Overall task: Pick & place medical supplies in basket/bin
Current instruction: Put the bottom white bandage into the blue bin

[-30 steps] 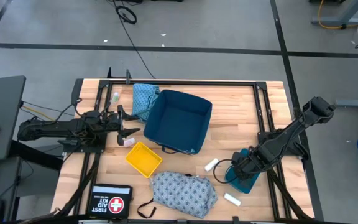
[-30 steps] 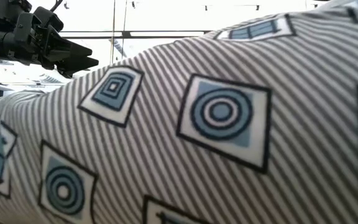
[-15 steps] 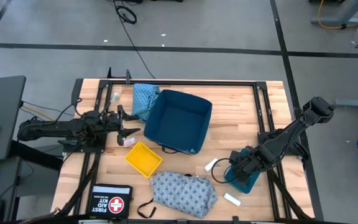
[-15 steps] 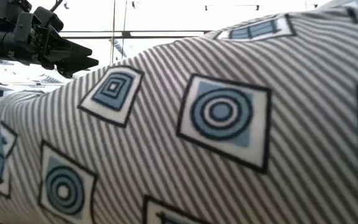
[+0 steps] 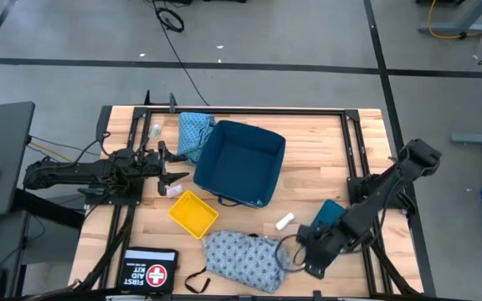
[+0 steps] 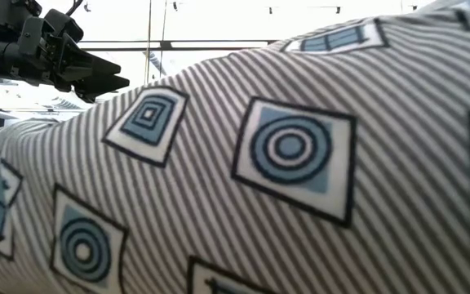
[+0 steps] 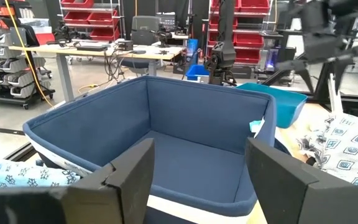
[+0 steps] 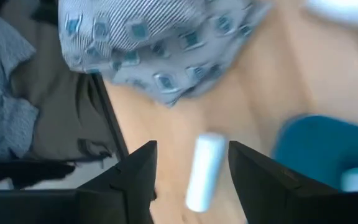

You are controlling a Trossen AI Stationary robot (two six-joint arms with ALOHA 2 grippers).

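- Medical supplies are lying mostly outside the navy fabric bin (image 5: 241, 163), whose inside is looking bare in the left wrist view, so by my judgement nearly all the sorting is left.
- Right gripper (image 5: 312, 261) is hovering low over the desk (image 5: 308, 142) with its fingers apart, and a white cylinder roll (image 8: 202, 171) is lying below them, not yet clamped.
- Just beside that gripper, toward the bin, a second white roll (image 5: 284, 221) is waiting, and the grey-blue patterned garment (image 5: 248, 259) is lying close on its other flank, its strap trailing.
- A teal lid-like tray (image 5: 328, 212) is resting just behind the right gripper.
- Left gripper (image 5: 176, 174) is waiting with fingers spread, facing the bin's wall; the teal-blue garment (image 5: 193, 134) is bunched just beside it against the bin.
- Near the left gripper, a yellow tray (image 5: 193, 213) is sitting; a first aid kit (image 5: 150, 270) is lying farther off.
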